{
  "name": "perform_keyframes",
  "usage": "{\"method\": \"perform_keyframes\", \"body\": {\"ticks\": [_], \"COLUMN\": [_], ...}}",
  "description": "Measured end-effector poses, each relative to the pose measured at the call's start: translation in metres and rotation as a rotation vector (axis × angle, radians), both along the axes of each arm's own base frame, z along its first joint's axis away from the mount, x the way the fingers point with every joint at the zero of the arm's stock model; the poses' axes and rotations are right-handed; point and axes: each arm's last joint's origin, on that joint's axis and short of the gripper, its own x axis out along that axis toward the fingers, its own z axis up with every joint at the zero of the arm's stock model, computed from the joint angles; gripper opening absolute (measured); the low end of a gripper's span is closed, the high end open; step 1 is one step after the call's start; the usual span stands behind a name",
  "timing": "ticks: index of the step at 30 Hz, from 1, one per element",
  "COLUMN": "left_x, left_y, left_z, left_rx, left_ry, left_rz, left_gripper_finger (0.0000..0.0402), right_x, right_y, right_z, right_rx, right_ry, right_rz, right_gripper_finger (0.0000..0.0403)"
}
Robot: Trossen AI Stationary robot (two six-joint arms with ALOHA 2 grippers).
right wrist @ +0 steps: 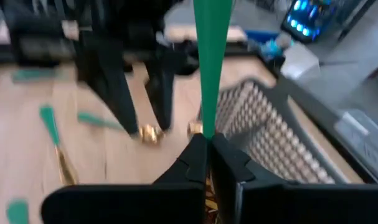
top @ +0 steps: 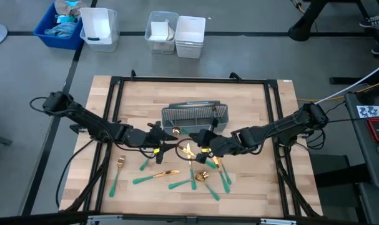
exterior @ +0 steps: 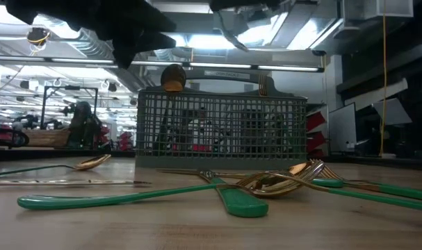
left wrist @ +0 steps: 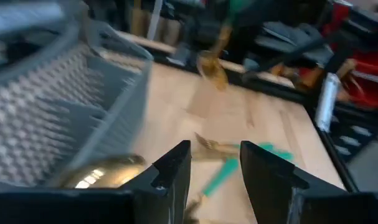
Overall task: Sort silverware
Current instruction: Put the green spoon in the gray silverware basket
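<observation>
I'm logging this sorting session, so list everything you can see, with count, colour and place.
silverware: several loose pieces, gold heads, teal handles, table front
caddy: one, grey mesh, table middle, a few pieces standing inside
table: one, light wood
bins: several, white, floor beyond table
blue crate: one, floor, far left
left pincer: open, empty, beside caddy
right pincer: shut on a teal handle, near caddy

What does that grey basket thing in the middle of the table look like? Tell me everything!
The grey mesh caddy is a long, box-shaped basket, apparently plastic, with walls of small square holes. It stands upright on the wooden table, at the middle toward the far edge. Dividers inside split it into compartments. A gold spoon head and another gold piece poke above its rim. More green-handled cutlery lies on the table in front of it.
</observation>
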Motion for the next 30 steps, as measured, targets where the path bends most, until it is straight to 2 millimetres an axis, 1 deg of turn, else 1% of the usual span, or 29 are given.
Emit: {"method": "perform_keyframes", "body": {"ticks": [3, 7, 11, 16, 23, 30], "left_x": [0.001, 0.007, 0.014, 0.022, 0.027, 0.027], "left_y": [-0.001, -0.003, -0.005, -0.005, -0.007, -0.007], "left_z": [0.004, 0.008, 0.006, 0.003, 0.007, 0.009], "left_rx": [0.046, 0.102, 0.182, 0.290, 0.404, 0.395], "left_ry": [-0.045, -0.127, -0.171, -0.226, -0.361, -0.409], "left_rz": [0.027, 0.022, 0.033, 0.134, 0.215, 0.231], "left_gripper_finger": [0.0131, 0.0131, 0.0131, 0.0131, 0.0131, 0.0131], "right_x": [0.005, 0.009, 0.012, 0.014, 0.014, 0.014], "right_y": [-0.002, -0.005, -0.007, -0.007, -0.006, -0.006], "right_z": [0.007, 0.016, 0.026, 0.040, 0.045, 0.045], "right_rx": [-0.009, -0.026, -0.069, -0.118, -0.140, -0.141], "right_ry": [-0.073, -0.154, -0.238, -0.344, -0.386, -0.384], "right_rz": [0.000, -0.009, -0.020, -0.004, 0.016, 0.017], "right_gripper_finger": [0.0011, 0.0012, 0.0012, 0.0012, 0.0012, 0.0012]}}
